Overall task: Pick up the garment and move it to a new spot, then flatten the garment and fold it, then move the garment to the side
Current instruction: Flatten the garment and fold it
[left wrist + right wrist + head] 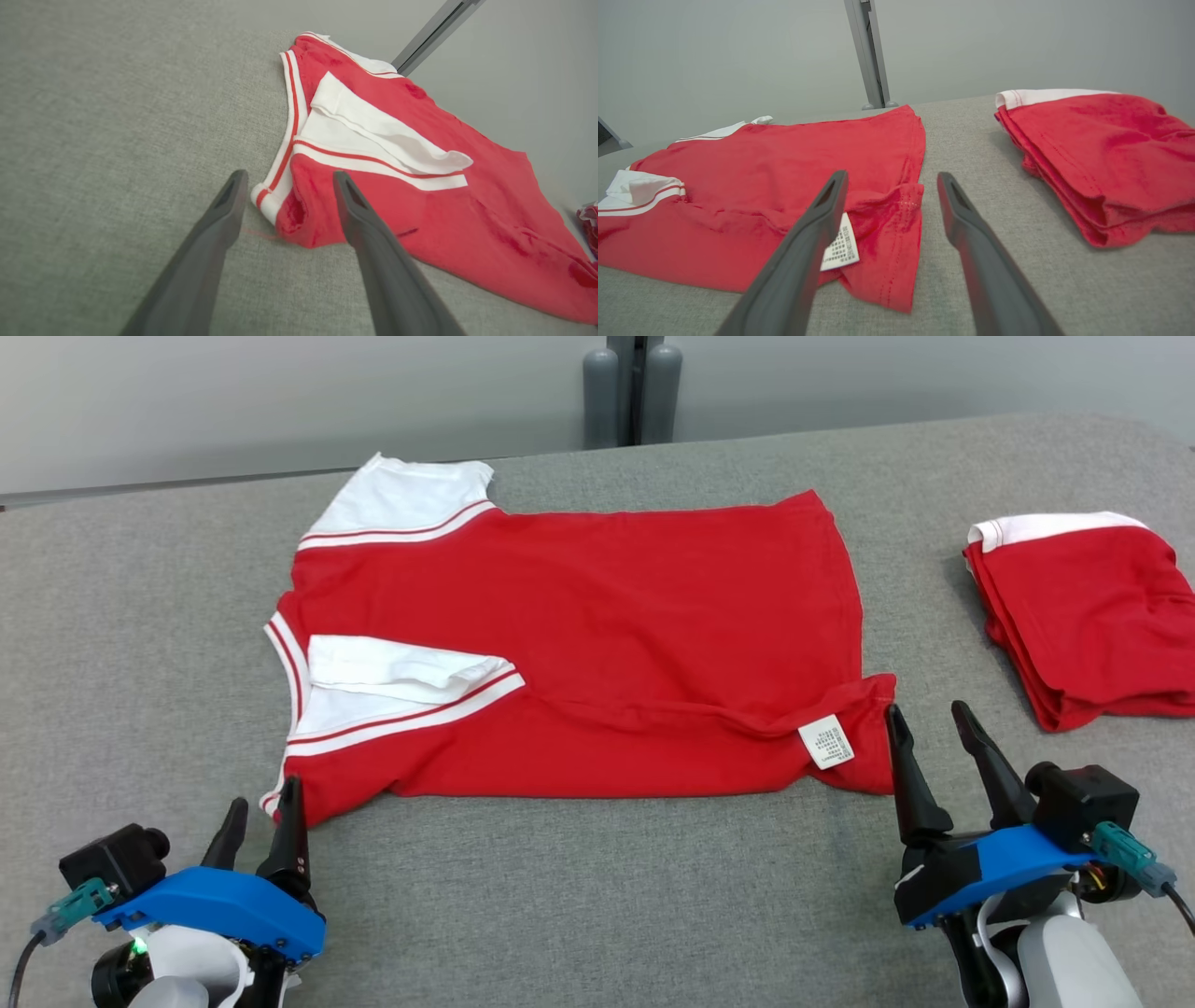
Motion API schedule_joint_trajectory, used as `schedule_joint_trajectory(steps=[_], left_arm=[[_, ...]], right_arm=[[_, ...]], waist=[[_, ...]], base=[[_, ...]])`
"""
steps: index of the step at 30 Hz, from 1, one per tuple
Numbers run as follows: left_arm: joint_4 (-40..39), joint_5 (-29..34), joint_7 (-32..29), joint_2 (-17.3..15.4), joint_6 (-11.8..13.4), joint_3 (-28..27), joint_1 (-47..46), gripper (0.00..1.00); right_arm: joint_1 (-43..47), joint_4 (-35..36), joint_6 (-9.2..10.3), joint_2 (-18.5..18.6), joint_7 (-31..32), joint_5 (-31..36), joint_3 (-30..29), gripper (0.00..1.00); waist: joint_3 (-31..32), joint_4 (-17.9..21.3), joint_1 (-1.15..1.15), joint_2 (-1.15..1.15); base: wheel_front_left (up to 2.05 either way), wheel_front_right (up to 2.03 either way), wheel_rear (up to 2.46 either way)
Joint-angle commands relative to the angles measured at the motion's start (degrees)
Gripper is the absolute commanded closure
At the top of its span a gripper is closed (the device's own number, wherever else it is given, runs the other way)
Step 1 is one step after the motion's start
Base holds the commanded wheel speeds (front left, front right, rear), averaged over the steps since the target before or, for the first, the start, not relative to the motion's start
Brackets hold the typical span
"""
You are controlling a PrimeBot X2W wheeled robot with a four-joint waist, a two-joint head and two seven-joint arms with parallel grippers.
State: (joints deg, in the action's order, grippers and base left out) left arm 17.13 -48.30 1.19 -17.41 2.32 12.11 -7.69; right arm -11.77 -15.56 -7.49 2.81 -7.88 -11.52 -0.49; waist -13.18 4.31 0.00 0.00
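1. The red garment (579,644) lies spread on the grey table (597,896), near the middle, with its neck end to the left and its hem to the right.
2. Its near edge is folded over onto the body. The near white sleeve (401,677) lies on top of the red cloth, and the far white sleeve (401,495) sticks out at the far left.
3. A white care label (826,740) shows at the near right corner, where the hem is turned up.
4. The left gripper (266,793) sits at the garment's near left corner. Its fingers are spread wide and hold nothing. In the left wrist view the striped corner lies between the two tips. Whether either tip touches the cloth cannot be told.
5. The right gripper (927,709) sits just beside the near right corner. Its fingers are spread wide and hold nothing. Its left fingertip is close to the hem.
6. A second red garment (1092,616), already folded, lies on the table to the right, apart from the first.
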Motion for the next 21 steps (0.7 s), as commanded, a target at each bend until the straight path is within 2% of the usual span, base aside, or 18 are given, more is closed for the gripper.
schedule_joint_trajectory(steps=[1, 4, 8, 9, 10, 11, 12, 15, 19, 20, 21], left_arm=[[-0.4, -0.4, -0.7, -0.2, 0.7, -0.2, 0.1, 0.00], [-0.5, -1.2, -2.1, 0.3, 1.6, -0.4, -0.2, 0.00], [0.0, -1.8, -3.0, 0.5, 1.5, -0.1, -0.9, 0.00], [0.1, -2.0, -3.0, 0.6, 1.5, -0.1, -1.1, 0.15], [0.1, -2.1, -2.9, 0.8, 1.3, -0.2, -1.2, 0.59], [0.0, -2.1, -2.6, 0.8, 1.0, -0.2, -1.3, 0.76], [-0.2, -2.2, -1.6, 0.9, 0.6, -0.5, -1.9, 1.00], [-0.3, -1.7, -0.4, 1.1, 0.1, -0.6, -2.5, 1.00], [-0.4, -1.5, 1.8, 1.4, -0.5, -0.9, -3.4, 1.00], [-0.4, -1.4, 2.2, 1.5, -0.6, -1.0, -3.5, 1.00], [-0.3, -1.3, 2.5, 1.6, -0.7, -1.0, -3.6, 1.00]], right_arm=[[0.8, 0.7, 0.00, 0.1, 0.5, -0.2, 0.2, 0.00], [1.0, 1.0, 0.00, 0.1, 1.9, -0.6, 0.9, 0.00], [0.9, 0.2, 0.00, 0.2, 3.2, -1.2, 1.4, 0.00], [0.7, -0.2, 0.00, 0.2, 3.4, -1.3, 1.5, 0.00], [0.4, -1.0, 0.00, 0.2, 3.7, -1.7, 1.5, 0.00], [0.0, -1.6, 0.00, 0.2, 3.9, -1.8, 1.6, 0.00], [-1.0, -3.4, 0.00, 0.1, 4.1, -2.7, 1.9, 0.00], [-2.1, -5.4, 0.00, 0.1, 3.8, -3.6, 2.1, 0.00], [-5.1, -12.2, 0.00, 0.1, 4.6, -4.8, 3.0, 0.00], [-5.8, -13.7, 0.00, 0.2, 5.1, -5.1, 3.3, 0.08], [-6.3, -15.4, 0.00, 0.2, 5.7, -5.0, 3.4, 0.50]], waist=[[-0.4, 0.2, 0.00, 0.00], [-1.1, 0.7, 0.00, 0.00], [-1.8, 1.1, 0.00, 0.00], [-2.1, 1.2, 0.00, 0.00], [-2.3, 1.3, 0.00, 0.00], [-2.4, 1.3, 0.00, 0.00], [-2.7, 1.2, 0.00, 0.00], [-3.0, 1.0, 0.00, 0.00], [-3.2, 0.1, 0.00, 0.00], [-3.1, -0.1, 0.00, 0.00], [-3.1, -0.2, 0.00, 0.00]], base=[[0.00, 0.00, 0.00], [0.00, 0.00, 0.00], [0.00, 0.00, 0.00], [0.00, 0.00, 0.00], [0.00, 0.00, 0.00], [0.00, 0.00, 0.00], [0.00, 0.00, 0.00], [0.00, 0.00, 0.00], [0.00, 0.00, 0.00], [0.00, 0.00, 0.00], [0.00, 0.00, 0.00]])
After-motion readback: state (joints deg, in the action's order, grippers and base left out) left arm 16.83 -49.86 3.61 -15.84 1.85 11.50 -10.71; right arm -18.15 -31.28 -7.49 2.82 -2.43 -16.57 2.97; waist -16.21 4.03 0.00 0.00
